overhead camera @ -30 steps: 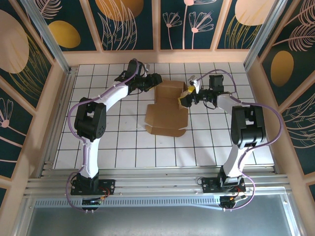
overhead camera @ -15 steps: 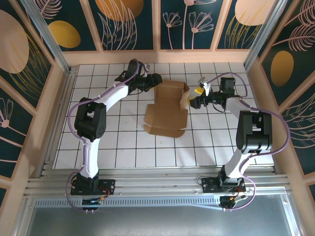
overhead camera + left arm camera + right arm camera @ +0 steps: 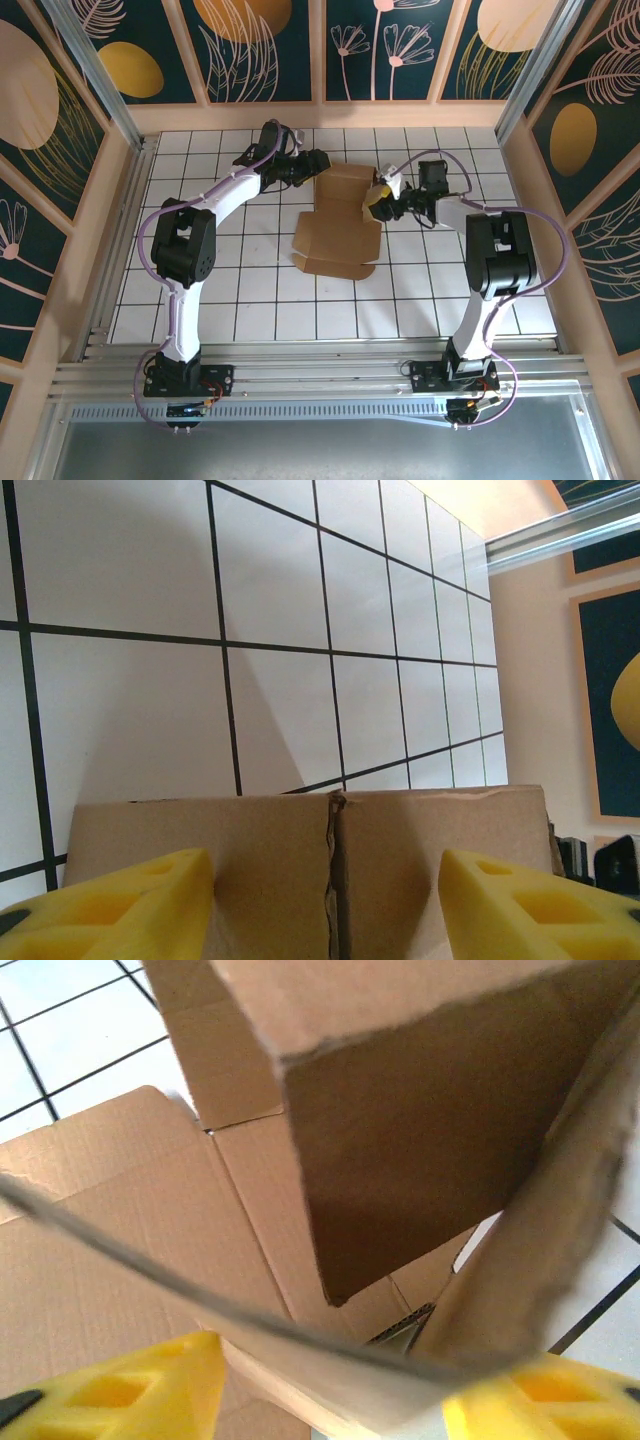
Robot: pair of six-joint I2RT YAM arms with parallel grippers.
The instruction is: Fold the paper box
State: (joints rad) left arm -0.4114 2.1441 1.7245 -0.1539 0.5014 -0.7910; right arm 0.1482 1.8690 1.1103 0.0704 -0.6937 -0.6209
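Observation:
The paper box [image 3: 338, 220] is brown cardboard, partly folded, lying mid-table with its far walls raised and a flat panel toward me. My left gripper [image 3: 318, 166] sits at the box's far left wall. In the left wrist view its yellow fingers [image 3: 130, 900] stand wide apart against that wall's flat face [image 3: 250, 850], which has a seam down the middle. My right gripper [image 3: 380, 200] is at the box's right side. In the right wrist view a raised, bent flap [image 3: 520, 1250] runs between its spread yellow fingers [image 3: 130, 1390]; the right finger touches it, the left one stands clear.
The white tiled table [image 3: 250, 300] has free room in front of and on both sides of the box. Wooden walls with painted panels [image 3: 260, 50] enclose it. An aluminium rail [image 3: 320, 375] runs along the near edge by the arm bases.
My right gripper pulled back to the right, off the box, then returned to its right flap with narrower jaws. The left arm and gripper have not moved.

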